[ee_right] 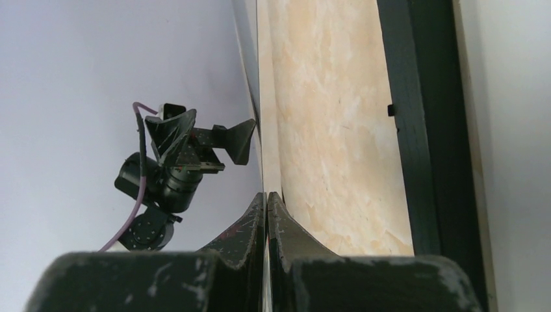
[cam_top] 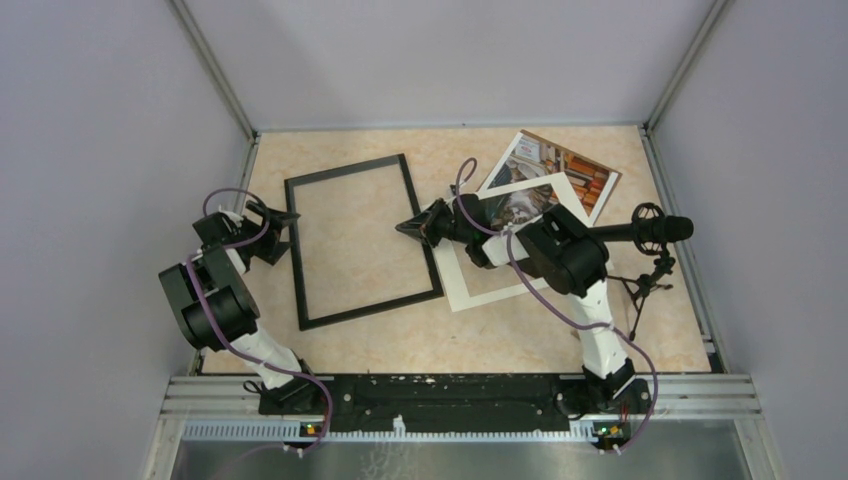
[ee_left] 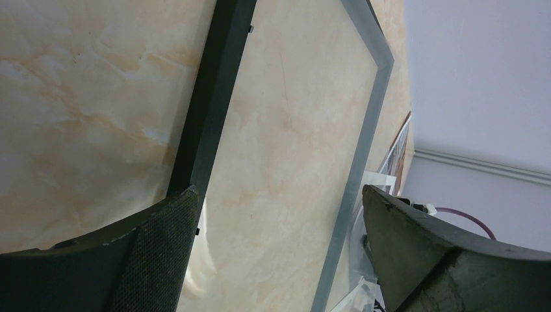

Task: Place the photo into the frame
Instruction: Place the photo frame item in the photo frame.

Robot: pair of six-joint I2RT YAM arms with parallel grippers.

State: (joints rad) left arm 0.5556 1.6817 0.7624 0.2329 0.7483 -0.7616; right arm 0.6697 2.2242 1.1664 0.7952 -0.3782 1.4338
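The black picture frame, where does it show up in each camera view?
Top external: the frame lies centre-left, slightly rotated.
Left wrist: the frame's two borders run steeply up the middle.
Right wrist: one dark frame border runs down the right side.
Shared landmark: beige marbled tabletop.

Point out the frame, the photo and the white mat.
frame [cam_top: 345, 169], top external view, far black rail.
photo [cam_top: 565, 170], top external view, uncovered far part.
white mat [cam_top: 500, 292], top external view, near strip.

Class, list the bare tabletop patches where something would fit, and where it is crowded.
Bare: the strip between the frame and the base rail, and the far-left corner beyond it. Crowded: right half, with white mat, photo, right gripper, microphone.
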